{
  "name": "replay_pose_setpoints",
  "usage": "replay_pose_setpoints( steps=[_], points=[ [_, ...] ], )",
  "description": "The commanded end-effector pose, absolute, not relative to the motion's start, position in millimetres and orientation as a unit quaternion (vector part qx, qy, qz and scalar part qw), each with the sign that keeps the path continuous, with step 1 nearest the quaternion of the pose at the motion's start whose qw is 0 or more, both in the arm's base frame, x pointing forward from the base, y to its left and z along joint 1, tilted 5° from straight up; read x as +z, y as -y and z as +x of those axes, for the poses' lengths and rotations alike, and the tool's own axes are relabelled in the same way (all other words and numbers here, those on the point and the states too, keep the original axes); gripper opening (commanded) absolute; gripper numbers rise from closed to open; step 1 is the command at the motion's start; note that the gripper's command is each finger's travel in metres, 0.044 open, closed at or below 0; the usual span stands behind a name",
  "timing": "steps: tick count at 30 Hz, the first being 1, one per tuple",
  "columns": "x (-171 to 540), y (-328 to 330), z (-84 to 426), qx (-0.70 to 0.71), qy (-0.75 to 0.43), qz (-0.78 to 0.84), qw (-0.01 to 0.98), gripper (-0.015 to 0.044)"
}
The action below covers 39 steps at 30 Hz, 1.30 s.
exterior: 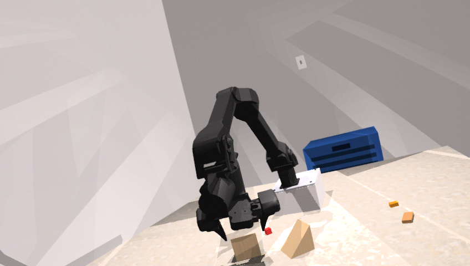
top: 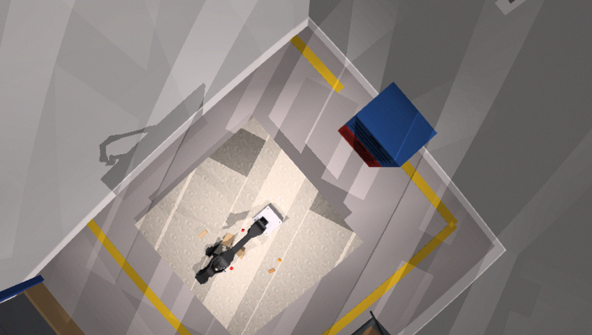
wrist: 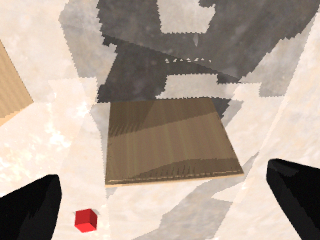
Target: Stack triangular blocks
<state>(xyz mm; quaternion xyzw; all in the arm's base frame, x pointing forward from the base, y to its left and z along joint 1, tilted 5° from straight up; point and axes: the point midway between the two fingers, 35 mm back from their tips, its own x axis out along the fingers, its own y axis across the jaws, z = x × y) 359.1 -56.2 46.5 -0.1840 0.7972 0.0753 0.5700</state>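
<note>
One triangular wooden block (top: 227, 239) (exterior: 245, 247) (wrist: 167, 142) stands on the table, its broad shaded face toward the wrist camera. The other triangular block (top: 241, 252) (exterior: 297, 240) (wrist: 11, 92) stands a short way to its right in the exterior view, its triangular end visible, and is cut off at the left edge of the wrist view. My gripper (exterior: 244, 234) (wrist: 167, 178) is open and empty, pointing down above the first block. In the wrist view the fingers stand wide on either side of that block, with gaps at both sides. Contact is not visible. The gripper is hard to make out in the top view.
A red cube (top: 242, 229) (exterior: 267, 230) (wrist: 86, 220) lies near the first block, and another red piece (top: 231, 268) lies near the arm. Two orange pieces (top: 279, 259) (exterior: 407, 217) lie off to the right. A tan piece (top: 202, 233) lies left. The white base box (top: 271, 216) (exterior: 298, 200) carries the arm.
</note>
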Motion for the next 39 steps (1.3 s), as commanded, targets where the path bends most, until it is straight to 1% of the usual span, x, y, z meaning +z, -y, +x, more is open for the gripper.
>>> replay_pose_setpoints(
  steps=[1, 38, 39],
  points=[
    [36.6, 59.5, 354.6, 0.077, -0.801, -0.185, 0.564, 0.0440],
    [-15.6, 77.1, 335.2, 0.075, -0.802, -0.185, 0.563, 0.0440],
    [-15.6, 77.1, 335.2, 0.075, -0.802, -0.185, 0.563, 0.0414]
  ],
)
